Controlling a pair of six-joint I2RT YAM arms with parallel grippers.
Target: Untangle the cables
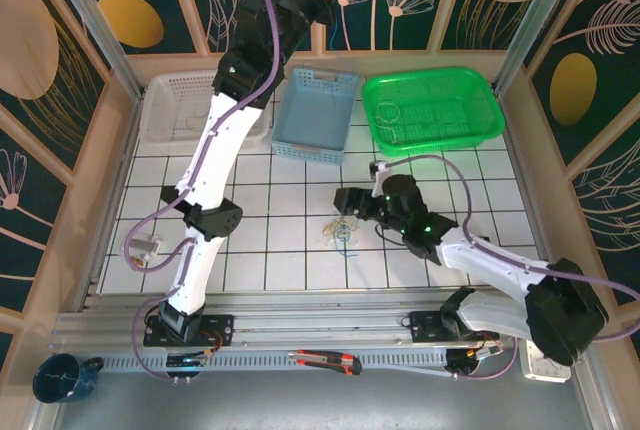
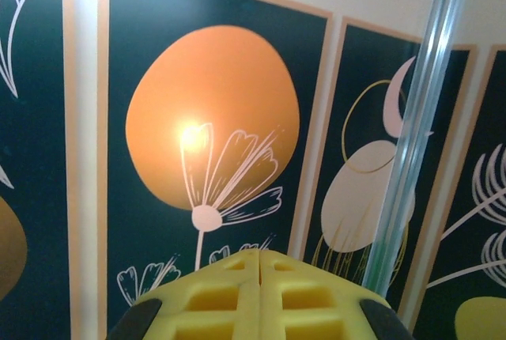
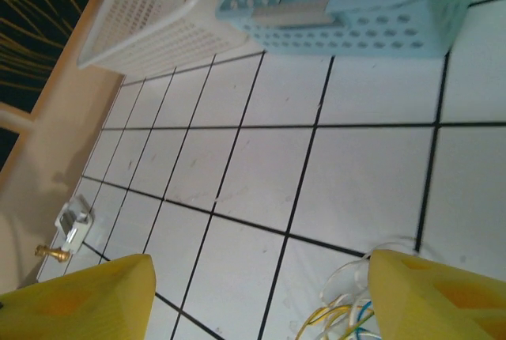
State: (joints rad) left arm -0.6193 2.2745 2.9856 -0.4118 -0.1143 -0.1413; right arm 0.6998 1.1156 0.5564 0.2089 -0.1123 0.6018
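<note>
- The step in hand looks like the approach to a fresh pick. The cables (image 1: 340, 235) lie in a small blue, yellowish and pale knot on the tiled table (image 1: 260, 175), near its middle, and they do not look separated yet.
- The right gripper (image 3: 261, 261) has its jaws spread wide with nothing between them. It sits just on the far side of the knot.
- In the right wrist view the loops lie low and against the right-hand finger (image 3: 435, 300) — off centre in the gap rather than in it.
- Next move, as I judge it: shift until one strand sits between the fingers, come down close to the tiles, and close on that strand alone. Grabbing the whole bundle would only drag the knot along.
- The right arm reaches in low from the near right corner, with its forearm stretched towards the centre and its wrist tipped down at the tiles.
- The left arm stands almost fully extended, high against the far wall above the blue basket (image 1: 318, 110).
- The left gripper (image 2: 259, 261) has its yellow jaws pressed together — whether a thin wire is pinched between them I cannot tell.
</note>
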